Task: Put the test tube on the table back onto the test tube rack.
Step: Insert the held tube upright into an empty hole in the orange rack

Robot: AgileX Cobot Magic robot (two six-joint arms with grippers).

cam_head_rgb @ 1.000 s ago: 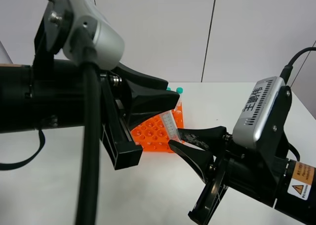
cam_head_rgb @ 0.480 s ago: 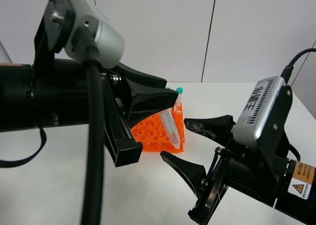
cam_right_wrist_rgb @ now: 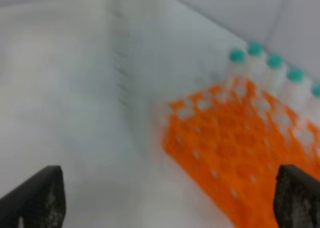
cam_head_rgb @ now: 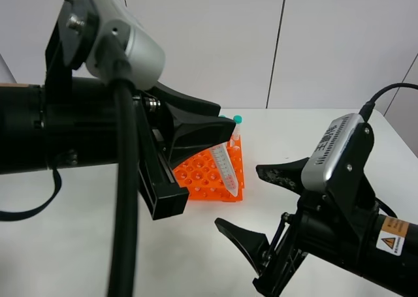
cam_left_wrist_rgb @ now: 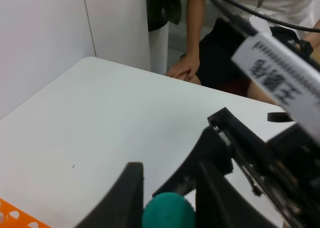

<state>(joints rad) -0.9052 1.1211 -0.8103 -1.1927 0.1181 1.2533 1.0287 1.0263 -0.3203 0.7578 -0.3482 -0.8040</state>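
The test tube (cam_head_rgb: 225, 171) hangs tilted, tip down, over the near right corner of the orange test tube rack (cam_head_rgb: 202, 177). My left gripper (cam_head_rgb: 221, 144) is shut on its top. In the left wrist view the teal cap (cam_left_wrist_rgb: 167, 213) sits between the black fingers (cam_left_wrist_rgb: 122, 200) of the left gripper (cam_left_wrist_rgb: 167, 208). My right gripper (cam_head_rgb: 261, 205) stands wide open to the right of the tube, apart from it, with nothing in it. The blurred right wrist view shows the right gripper (cam_right_wrist_rgb: 167, 203) facing the rack (cam_right_wrist_rgb: 240, 153) on the white table (cam_head_rgb: 85, 245).
Several teal-capped tubes (cam_right_wrist_rgb: 265, 62) stand in the rack's far row; one cap (cam_head_rgb: 237, 119) shows behind my left gripper. The left arm's bulk (cam_head_rgb: 78, 134) hides much of the table's left side. A seated person (cam_left_wrist_rgb: 200, 62) is beyond the table's edge.
My right gripper opened, let go of the tube and drew back to the right and down. The tube stays in the left gripper, hanging at about the same tilt over the rack.
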